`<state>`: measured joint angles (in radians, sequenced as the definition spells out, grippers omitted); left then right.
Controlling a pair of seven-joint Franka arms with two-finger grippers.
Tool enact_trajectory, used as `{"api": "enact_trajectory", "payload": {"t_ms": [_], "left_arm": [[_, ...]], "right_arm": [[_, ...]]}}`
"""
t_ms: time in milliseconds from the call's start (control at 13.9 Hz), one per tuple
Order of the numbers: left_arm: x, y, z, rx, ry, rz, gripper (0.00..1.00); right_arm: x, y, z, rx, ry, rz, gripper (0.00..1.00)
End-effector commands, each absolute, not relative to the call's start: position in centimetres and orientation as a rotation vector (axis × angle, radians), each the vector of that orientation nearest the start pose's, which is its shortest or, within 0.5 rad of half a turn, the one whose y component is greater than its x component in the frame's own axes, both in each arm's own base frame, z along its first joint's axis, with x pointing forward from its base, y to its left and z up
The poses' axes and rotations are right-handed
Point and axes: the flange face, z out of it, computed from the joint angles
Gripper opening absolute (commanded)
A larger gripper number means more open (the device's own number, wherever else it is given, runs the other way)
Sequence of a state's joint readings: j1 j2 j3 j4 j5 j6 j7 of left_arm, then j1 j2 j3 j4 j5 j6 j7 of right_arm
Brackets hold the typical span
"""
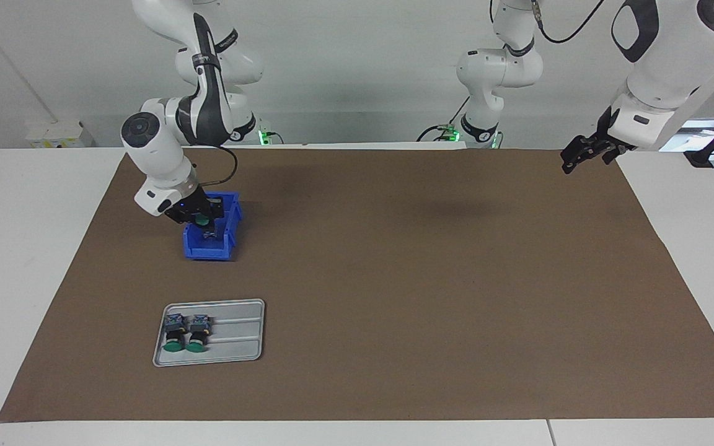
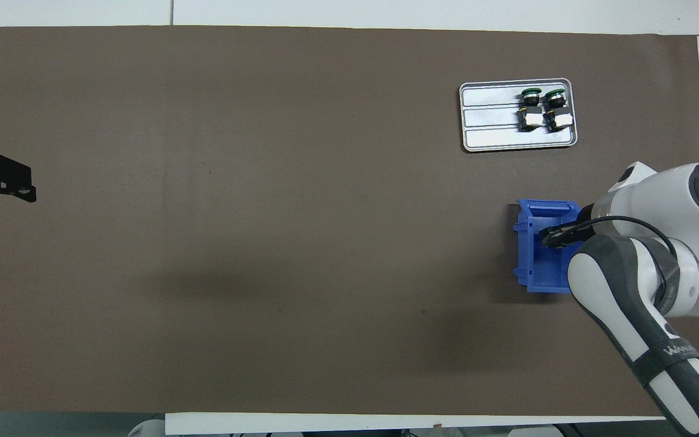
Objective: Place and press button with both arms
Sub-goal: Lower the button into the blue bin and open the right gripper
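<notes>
Your tabletop [image 1: 394,279] carries a brown mat with everything clustered toward the right arm's end, which keeps the work within that arm's easy reach. The right arm [image 1: 158,155] bends down over the blue bin [image 1: 211,248]. On the overhead view's clock face the bin sits at about three o'clock. The grey tray [image 1: 233,337] lies at about two o'clock, farther from the robots than the bin. Its ribbed lanes look meant to keep parts from rolling.

Your right pincer [image 1: 199,217] is down at the bin's mouth and clamped shut. A green cap shows right at its tips, so you probably have the button [image 1: 203,219] gripped there, though the fingers hide most of it.

Two buttons [image 1: 186,333] already lie side by side in the tray, at its end toward the right arm, green caps pointing away from the robots.

Your left pincer [image 1: 586,155] waits over the mat's edge at the left arm's end, fingers spread wide, holding nothing.
</notes>
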<state>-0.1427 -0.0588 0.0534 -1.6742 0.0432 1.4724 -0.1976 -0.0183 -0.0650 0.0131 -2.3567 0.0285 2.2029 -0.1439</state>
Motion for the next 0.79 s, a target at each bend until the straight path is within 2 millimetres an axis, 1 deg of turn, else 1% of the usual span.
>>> {"api": "enact_trajectory", "payload": {"t_ms": [0, 144, 216, 360, 432, 505, 721], "left_arm": [[51.44, -3.66, 60.08, -3.067, -0.168, 0.194, 1.0], [51.5, -3.98, 60.19, -3.069, -0.154, 0.182, 1.0], [51.46, -4.06, 60.17, -3.068, -0.154, 0.186, 1.0], [51.39, -4.13, 60.07, -3.068, -0.142, 0.196, 1.0], [51.51, -4.31, 60.11, -3.069, -0.137, 0.184, 1.0], [51.46, -4.46, 60.19, -3.069, -0.135, 0.181, 1.0], [51.39, -4.54, 60.09, -3.067, -0.14, 0.19, 1.0]], "right_arm": [[48.06, 0.21, 34.84, -3.099, -0.157, 0.113, 0.21], [48.08, 0.87, 34.9, -3.098, -0.176, 0.114, 0.28], [48.11, 0.88, 34.95, -3.099, -0.172, 0.114, 0.36], [48.13, 0.96, 34.99, -3.099, -0.16, 0.126, 0.41], [48.13, 1.03, 34.91, -3.099, -0.163, 0.128, 0.45], [48.18, 0.96, 34.98, -3.098, -0.163, 0.126, 0.48], [48.25, 1.03, 35.09, -3.1, -0.169, 0.124, 0.48]]}}
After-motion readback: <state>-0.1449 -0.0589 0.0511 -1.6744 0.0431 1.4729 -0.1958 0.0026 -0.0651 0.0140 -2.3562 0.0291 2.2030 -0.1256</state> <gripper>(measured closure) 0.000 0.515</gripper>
